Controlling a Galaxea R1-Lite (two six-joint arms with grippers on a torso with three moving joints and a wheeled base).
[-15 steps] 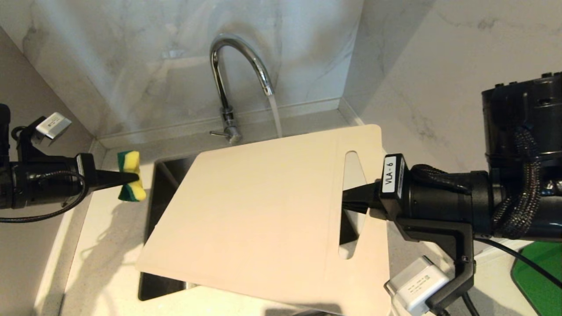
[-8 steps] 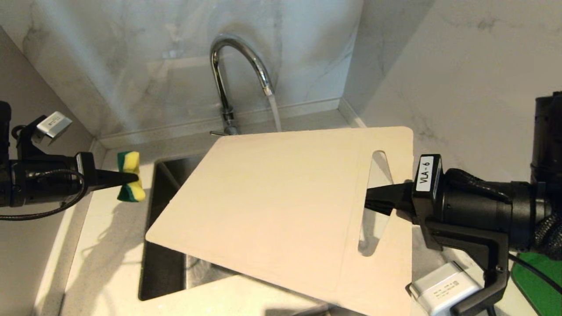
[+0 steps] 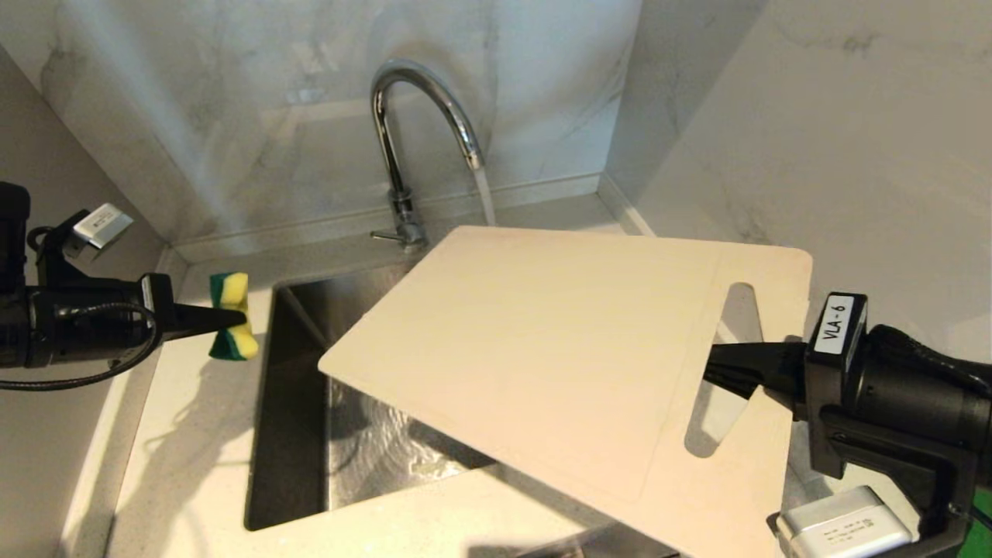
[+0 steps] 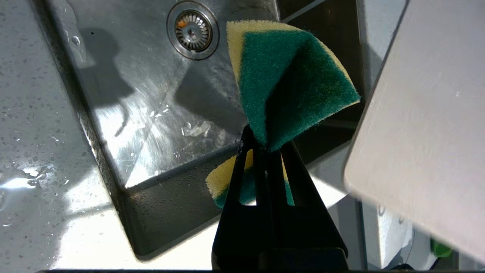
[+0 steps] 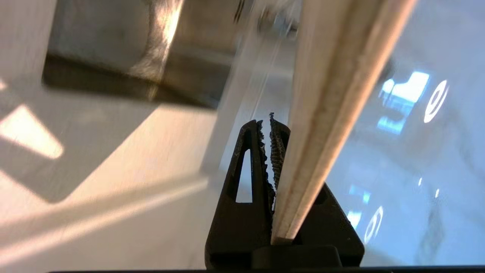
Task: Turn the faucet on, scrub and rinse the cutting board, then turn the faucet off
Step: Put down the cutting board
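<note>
Holding the cutting board (image 3: 558, 349) tilted over the sink (image 3: 287, 480), right gripper (image 3: 725, 370) clamped at its handle end. Running water from the faucet (image 3: 411, 132) behind. Pinching a sponge (image 3: 230, 315) at left, left gripper (image 3: 225, 318) squeezed tight.

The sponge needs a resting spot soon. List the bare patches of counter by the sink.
Free: the counter strip between the side wall and the sink, under the sponge pinched by the left gripper; also the ledge behind the sink, left of the faucet. Crowded: the right side, covered by the cutting board in the right gripper.
</note>
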